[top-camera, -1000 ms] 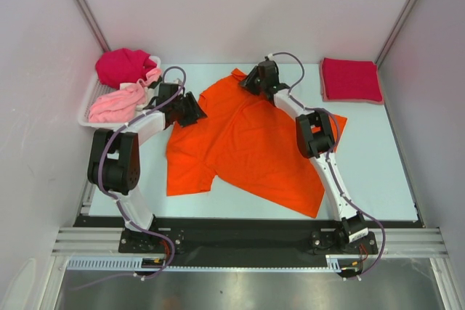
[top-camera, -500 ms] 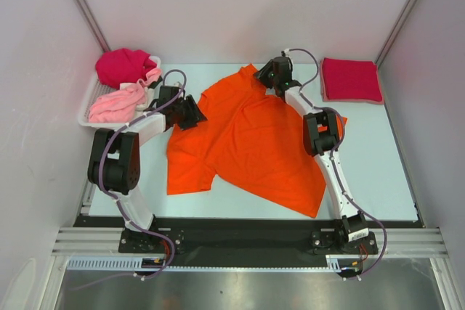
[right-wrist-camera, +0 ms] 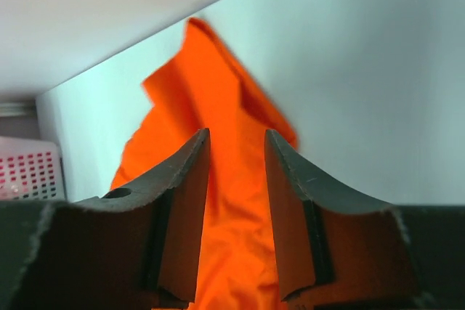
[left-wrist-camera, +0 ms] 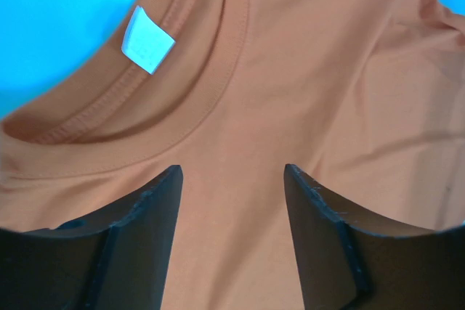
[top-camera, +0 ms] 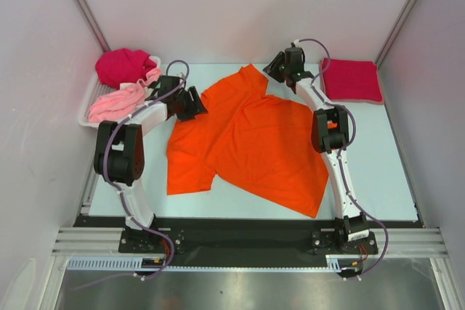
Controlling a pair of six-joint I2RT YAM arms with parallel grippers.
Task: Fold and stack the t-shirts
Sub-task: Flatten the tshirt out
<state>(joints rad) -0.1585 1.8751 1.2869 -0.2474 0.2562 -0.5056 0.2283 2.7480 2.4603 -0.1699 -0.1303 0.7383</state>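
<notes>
An orange t-shirt [top-camera: 247, 143] lies spread on the table, one sleeve pointing toward the back wall. My left gripper [top-camera: 199, 105] hovers over its collar. In the left wrist view the gripper [left-wrist-camera: 231, 173] is open over the orange cloth [left-wrist-camera: 305, 85], just below the collar and its white tag [left-wrist-camera: 147, 49]. My right gripper [top-camera: 276, 72] is at the far sleeve's right edge. In the right wrist view the gripper [right-wrist-camera: 234, 137] has its jaws apart, with the orange sleeve [right-wrist-camera: 211, 85] lying loose between and beyond them.
A folded red shirt [top-camera: 351, 80] lies at the back right corner. A white basket [top-camera: 89, 99] at the back left holds a pink garment [top-camera: 116, 103] and a magenta one [top-camera: 123, 65]. The basket also shows in the right wrist view [right-wrist-camera: 29, 168]. Walls close the sides and back.
My right gripper dragged the far sleeve to the right, then moved on right while the sleeve stayed put. My left gripper shifted slightly toward the back.
</notes>
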